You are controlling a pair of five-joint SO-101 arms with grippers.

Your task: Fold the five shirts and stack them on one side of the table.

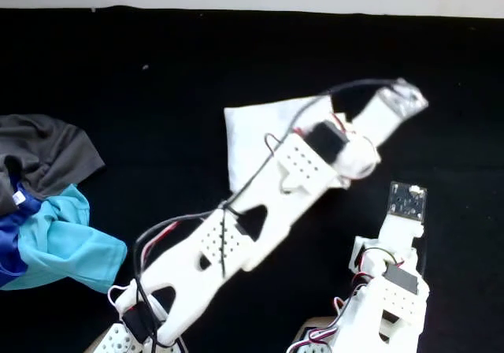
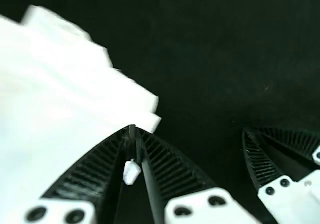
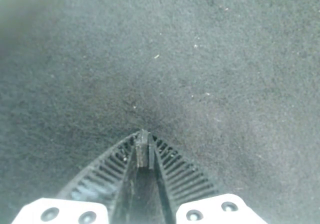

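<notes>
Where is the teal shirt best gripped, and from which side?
Probably the corner of the teal shirt that juts onto the bare table, approached from the table's middle: there the cloth lies free, off the blue shirt.

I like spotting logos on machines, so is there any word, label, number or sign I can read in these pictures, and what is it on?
No text here can be read.
Small white tag on the dark blue shirt in the crumpled pile: too small to read.
Dark square board on an arm's wrist: marks too blurred to read.
White folded shirt and black table cloth: no print visible.
</notes>
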